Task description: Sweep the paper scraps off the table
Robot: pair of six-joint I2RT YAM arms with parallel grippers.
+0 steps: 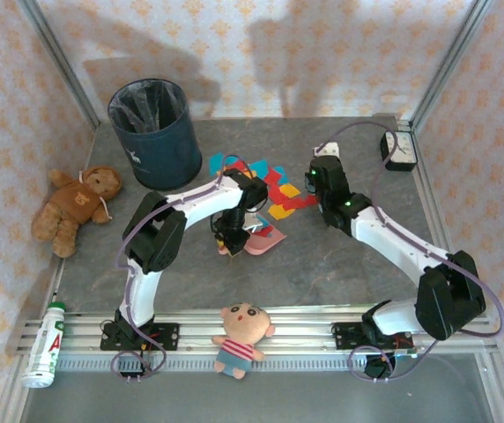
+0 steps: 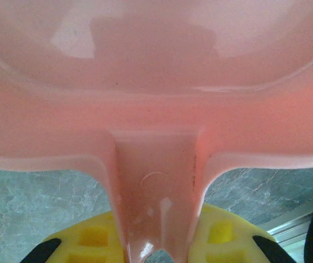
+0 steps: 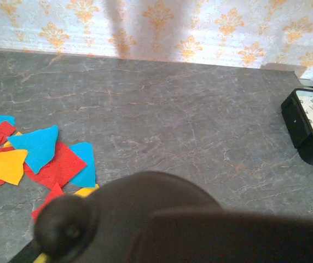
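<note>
Pink plastic dustpan [image 2: 156, 82]: handle [image 2: 155, 186] grasped by the left jaws. Right jaws clenched on a dark rounded object [image 3: 145, 219]. Paper scraps [image 1: 278, 189] lie clustered mid-counter [image 1: 322, 264], just beyond the dustpan, between both arms.

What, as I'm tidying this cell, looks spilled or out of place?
Coloured paper scraps lie strewn across the middle of the table, clearly litter. A plastic bottle lies on its side at the near left corner, and a cartoon doll sprawls across the front rail.
</note>
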